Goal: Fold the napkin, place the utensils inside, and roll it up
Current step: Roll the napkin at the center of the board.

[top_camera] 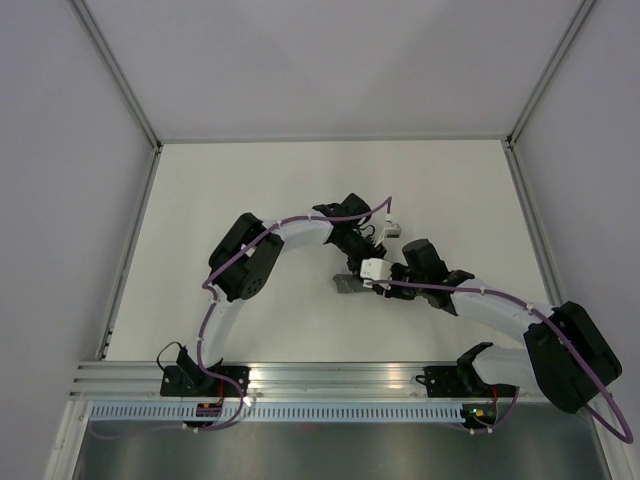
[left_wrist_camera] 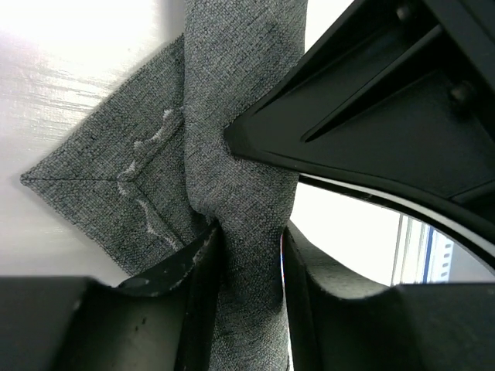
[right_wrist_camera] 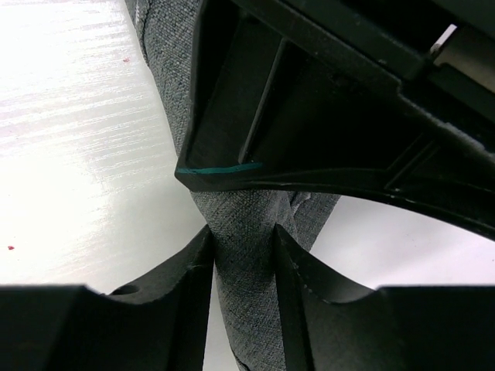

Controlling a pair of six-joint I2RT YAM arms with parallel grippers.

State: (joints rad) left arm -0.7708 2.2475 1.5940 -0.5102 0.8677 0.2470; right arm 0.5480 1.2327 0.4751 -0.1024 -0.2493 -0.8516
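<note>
Running lengthwise through left pincer (left_wrist_camera: 249, 236), rolled napkin (left_wrist_camera: 232, 139)

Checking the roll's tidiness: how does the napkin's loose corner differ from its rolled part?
The loose corner lies flat and pointed, showing pale stitching; the rolled part is a thick tube showing none. The rolled part runs between the left gripper's fingers; the loose corner lies beside them. Both are dark grey weave.

We see glare bleaching the table (right_wrist_camera: 77, 139) left of the right gripper (right_wrist_camera: 244, 236); the napkin (right_wrist_camera: 246, 325) weave reads sharp, near fingers (right_wrist_camera: 155, 309) dark, blurred.
</note>
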